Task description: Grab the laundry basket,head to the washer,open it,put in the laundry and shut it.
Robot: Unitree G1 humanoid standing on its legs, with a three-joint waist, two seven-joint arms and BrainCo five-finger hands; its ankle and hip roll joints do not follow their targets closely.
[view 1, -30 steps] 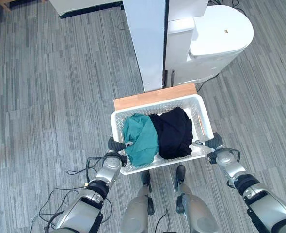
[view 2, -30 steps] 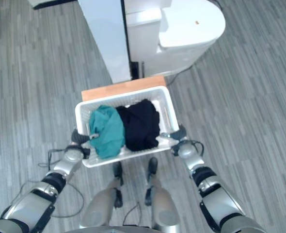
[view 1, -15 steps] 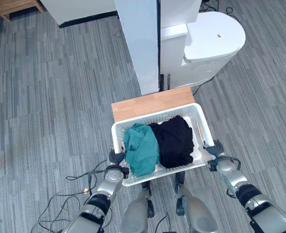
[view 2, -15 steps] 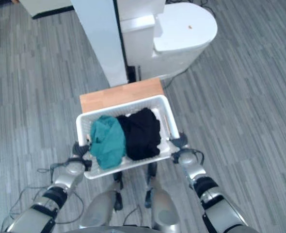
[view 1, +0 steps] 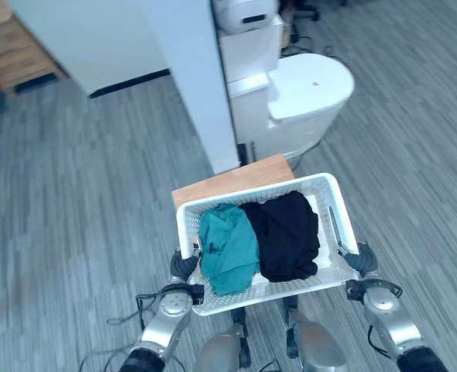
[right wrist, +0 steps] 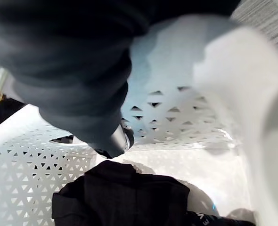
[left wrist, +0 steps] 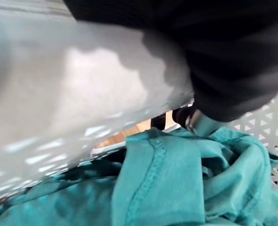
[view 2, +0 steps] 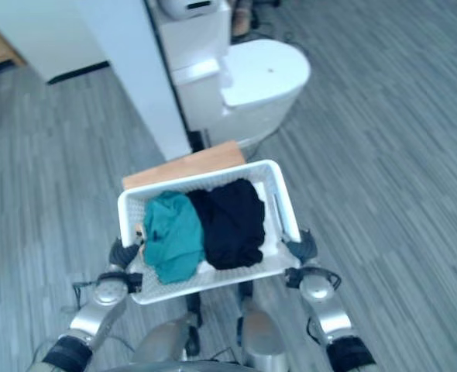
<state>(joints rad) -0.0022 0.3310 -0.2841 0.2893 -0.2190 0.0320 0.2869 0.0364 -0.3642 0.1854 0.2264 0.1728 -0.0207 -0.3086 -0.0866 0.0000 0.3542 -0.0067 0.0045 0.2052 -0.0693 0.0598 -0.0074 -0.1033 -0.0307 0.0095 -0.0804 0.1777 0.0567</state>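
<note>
Both hands gripped the white laundry basket, the left hand curled on its left rim, the right hand on its right. Teal garment and black garment lay inside. Level carrying toward the white appliance far ahead would suit.

Indoor light, clear-edged hand shadows on the basket; floor edges smeared, basket rim beside the left hand blurred, pale glare
</note>
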